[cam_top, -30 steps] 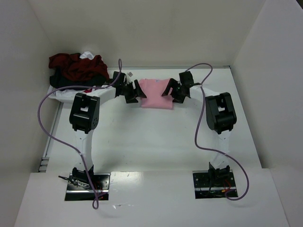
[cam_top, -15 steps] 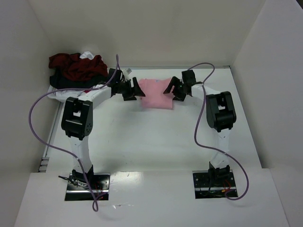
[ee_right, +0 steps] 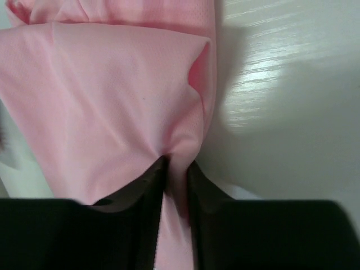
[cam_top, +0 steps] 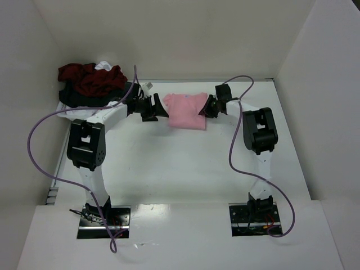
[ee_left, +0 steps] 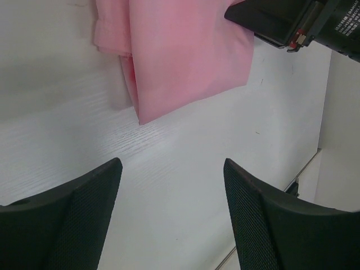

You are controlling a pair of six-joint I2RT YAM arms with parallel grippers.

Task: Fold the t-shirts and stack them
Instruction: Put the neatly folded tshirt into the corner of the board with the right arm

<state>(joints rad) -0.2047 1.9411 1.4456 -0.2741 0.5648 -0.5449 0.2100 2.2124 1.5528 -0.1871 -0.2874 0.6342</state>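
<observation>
White-walled tabletop (cam_top: 180, 169), seen from above: a heap of dark red, black and white t-shirts (cam_top: 90, 84) sits upper left, with the folded pink t-shirt (cam_top: 185, 111) upper centre. Within the last second the right claw (ee_right: 175, 169) has pressed together, pinching the pink cloth's right edge. The left claw (ee_left: 171, 169) stays spread just left of it, holding nothing. A further fold or a drag looks about to start.

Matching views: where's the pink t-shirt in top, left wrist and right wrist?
Top external: pink t-shirt lies folded at upper centre of the frame.
Left wrist: top of the frame, left of centre, one folded corner pointing down.
Right wrist: fills the upper left, its edge pinched between the fingers.
Shared landmark: right gripper on the shirt's right edge; black body at top right in left wrist, bottom centre in right wrist.
</observation>
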